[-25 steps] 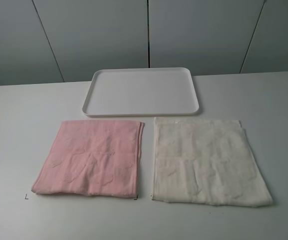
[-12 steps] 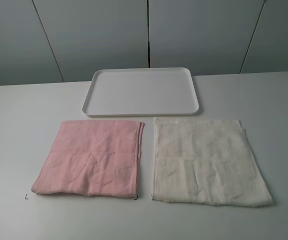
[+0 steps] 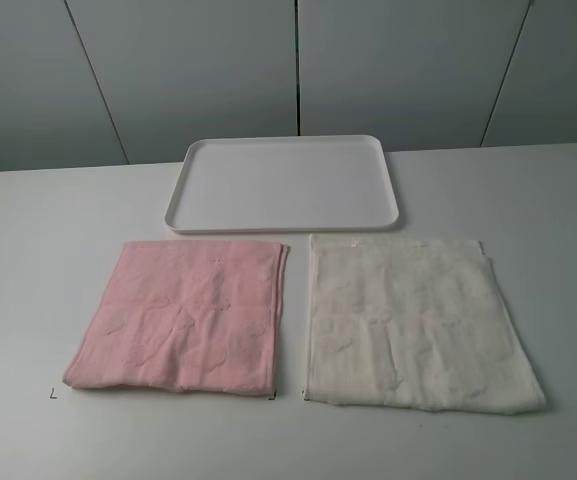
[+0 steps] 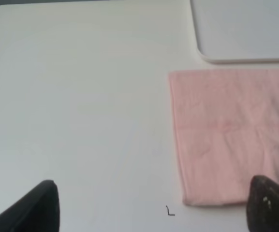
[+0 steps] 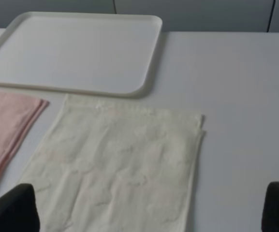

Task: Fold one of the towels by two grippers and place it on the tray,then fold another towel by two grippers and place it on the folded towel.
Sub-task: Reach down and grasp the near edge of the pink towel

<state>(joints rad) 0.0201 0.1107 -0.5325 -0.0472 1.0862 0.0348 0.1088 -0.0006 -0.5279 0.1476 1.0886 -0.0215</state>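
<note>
Grey wall panels (image 3: 198,70) behind, white table (image 3: 48,220) in front.

Left gripper (image 4: 153,186): spread wide, holding nothing, hanging above bare table beside the outer edge of the pink towel (image 3: 180,315), with one finger showing in front of its near edge. Right gripper (image 5: 149,188): equally wide, equally unloaded, poised over the near part of the cream towel (image 3: 413,325). Neither in sight from the high camera.

Outward from there: pink towel flat on the left, cream towel flat on the right, side by side, with only a narrow strip of table between. Neither touched, neither folded yet for the task. Small L mark (image 4: 170,211) on the table just off the pink towel's near outer corner. Beyond both, the tray (image 3: 278,226), holding nothing, its near rim just beside the towels' far edges.

Judged at the very start: first fold not yet begun.

Risks from here, as a guess:
- Could pinch only the top layer where doubled edges show along one side of each towel, leaving the rest behind on the lift.
- Could catch the cream towel along with the pink, given the thin gap between them.
- Could skew the fold if raised unevenly, since soft terry sags and drags on the table.
- Could nudge the tray when carrying the far edge over, given how close its rim lies.
- Could bring both arms into each other when crowding onto one towel.
</note>
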